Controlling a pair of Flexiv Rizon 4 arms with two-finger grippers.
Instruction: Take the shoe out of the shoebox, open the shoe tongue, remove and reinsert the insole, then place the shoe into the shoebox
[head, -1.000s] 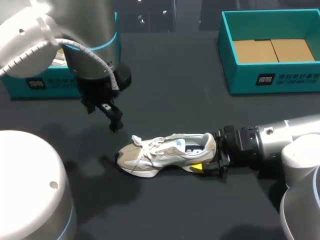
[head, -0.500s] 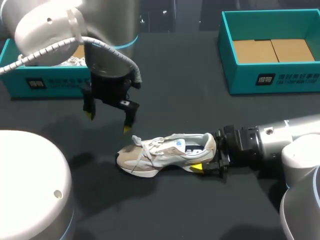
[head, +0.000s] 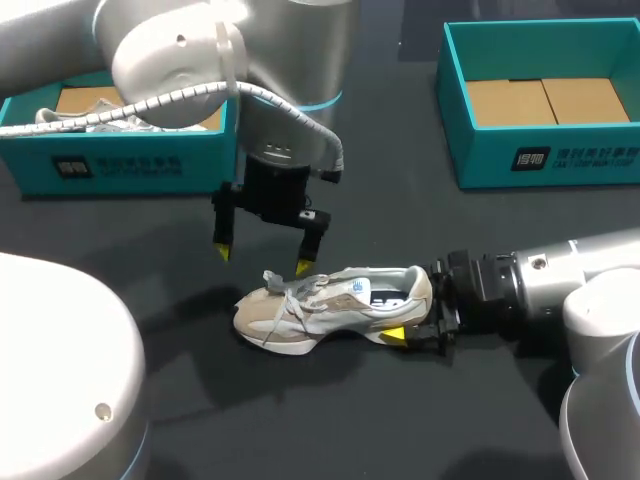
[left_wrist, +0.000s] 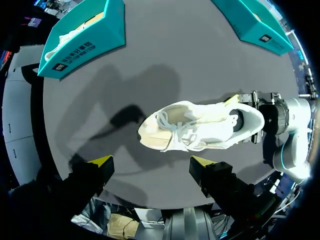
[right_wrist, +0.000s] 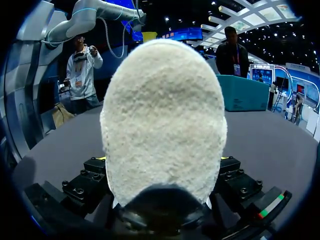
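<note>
The white-and-beige lace-up sneaker (head: 330, 303) lay on the dark bench (head: 400, 420), out of the teal cardboard shoebox (head: 545, 160), its heel pinched by the right tool (head: 418, 308). The left tool (head: 262, 258) hovered spread just above the laces. Opening the tongue seemed the step in hand, calling for a descent onto it.

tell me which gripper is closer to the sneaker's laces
Left. The left gripper hovers open just above the laces; the right gripper is shut on the sneaker's heel.

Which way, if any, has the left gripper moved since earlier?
Yes. In the head view the left gripper moved right, from the left shoebox toward the shoe.
</note>
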